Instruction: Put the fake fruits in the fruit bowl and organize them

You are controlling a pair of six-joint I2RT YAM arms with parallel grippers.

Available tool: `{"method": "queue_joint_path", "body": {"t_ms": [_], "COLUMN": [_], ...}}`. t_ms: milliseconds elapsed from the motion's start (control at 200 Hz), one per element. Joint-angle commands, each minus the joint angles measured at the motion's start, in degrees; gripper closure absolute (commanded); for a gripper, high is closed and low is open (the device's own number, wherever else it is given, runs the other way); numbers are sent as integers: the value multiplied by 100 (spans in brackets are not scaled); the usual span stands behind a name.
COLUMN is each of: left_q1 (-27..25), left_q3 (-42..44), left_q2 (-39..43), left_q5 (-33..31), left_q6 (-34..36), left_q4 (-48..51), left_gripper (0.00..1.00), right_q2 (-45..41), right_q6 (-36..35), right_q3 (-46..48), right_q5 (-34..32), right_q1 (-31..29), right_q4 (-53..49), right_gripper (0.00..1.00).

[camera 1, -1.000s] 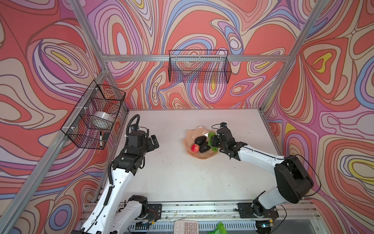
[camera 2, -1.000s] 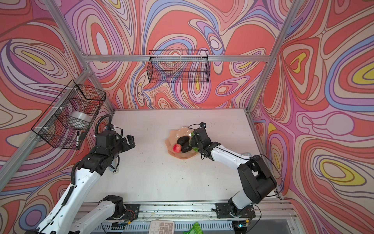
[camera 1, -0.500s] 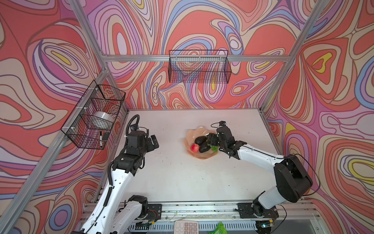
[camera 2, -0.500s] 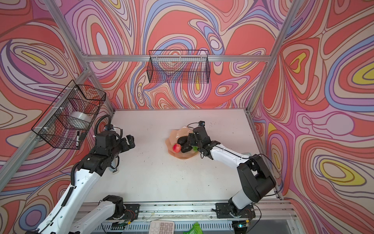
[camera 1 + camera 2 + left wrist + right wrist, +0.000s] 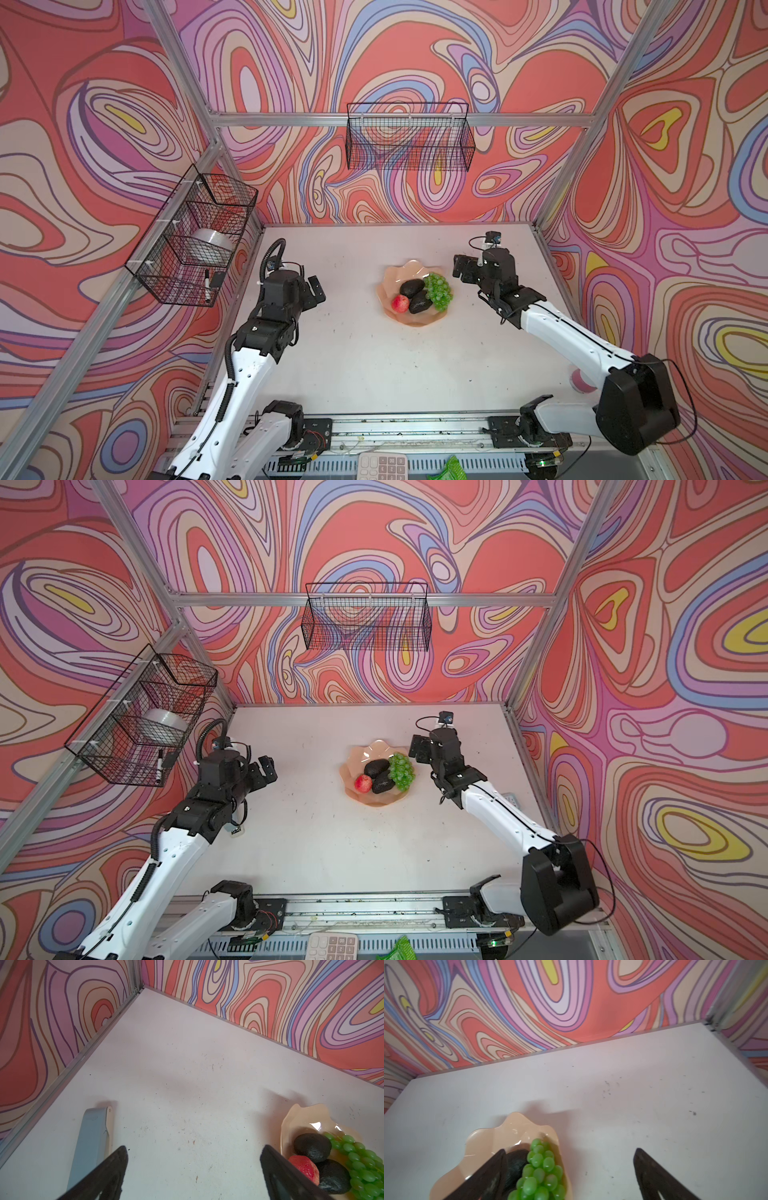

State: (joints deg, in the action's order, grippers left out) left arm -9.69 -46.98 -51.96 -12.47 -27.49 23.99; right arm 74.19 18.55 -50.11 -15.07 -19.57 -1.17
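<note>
Peach-pink fruit bowl (image 5: 404,271) sits upright mid-bench (image 5: 374,374).

Contents:
- Two dark avocados (image 5: 411,287) at the centre, side by side and touching.
- Small red apple (image 5: 400,303) against them on the left-arm side.
- Green grapes (image 5: 438,291) along the right-arm side, leaning on the avocados and reaching close to the rim.

No loose fruit shows on the bench in either top view.

Right claw (image 5: 570,1149): jaws spread wide, nothing between them. It hovers just beside the bowl on the grape side, clear of the fruit.

Left claw (image 5: 194,1148): jaws also wide apart and empty, over bare bench, well apart from the bowl. A grey-blue flat item (image 5: 91,1142) lies on the bench near it; it is not a fruit.

Progress, as a judgement: the placing looks done, with all four fruits inside the bowl. At most some tidying is left. The grapes crowd one side while the far part of the bowl is bare, so a nudge inward may be warranted. Otherwise the arms could withdraw.
</note>
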Motion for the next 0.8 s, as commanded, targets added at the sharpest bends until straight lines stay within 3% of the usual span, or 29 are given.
{"method": "queue_joint_path", "body": {"t_ms": [0,130,250,431,521,796], "left_q1": [-14,-337,-340,-153,127,373], "left_q3": [653,1460,2055,3102,3524,3146], "left_q2": [-176,-321,-637,-1085,-1457,-2379], "left_q5": [-316,-1912,-2538,-2042,-1413,-545], "left_q6": [-130,862,1711,2707,2861,2892], "left_q4": [-1375,-2790,-3674,-5728,-6846,-7466], "left_gripper": [0,0,0,0,0,0], "right_q2": [-368,-719,-574,256,723,1964], "right_q6": [-539,-880,-1098,-1394,-1444,-1789], "right_q3": [830,1870,2543,2944,3043,2839], "right_q5": [-286,-687,-1039,-1213,-951,-339], "right_q1": [516,848,903,1005,1180,1423], "right_q4": [644,1819,2958,4311,4917,6264], "right_gripper": [2,2,2,2,2,2]}}
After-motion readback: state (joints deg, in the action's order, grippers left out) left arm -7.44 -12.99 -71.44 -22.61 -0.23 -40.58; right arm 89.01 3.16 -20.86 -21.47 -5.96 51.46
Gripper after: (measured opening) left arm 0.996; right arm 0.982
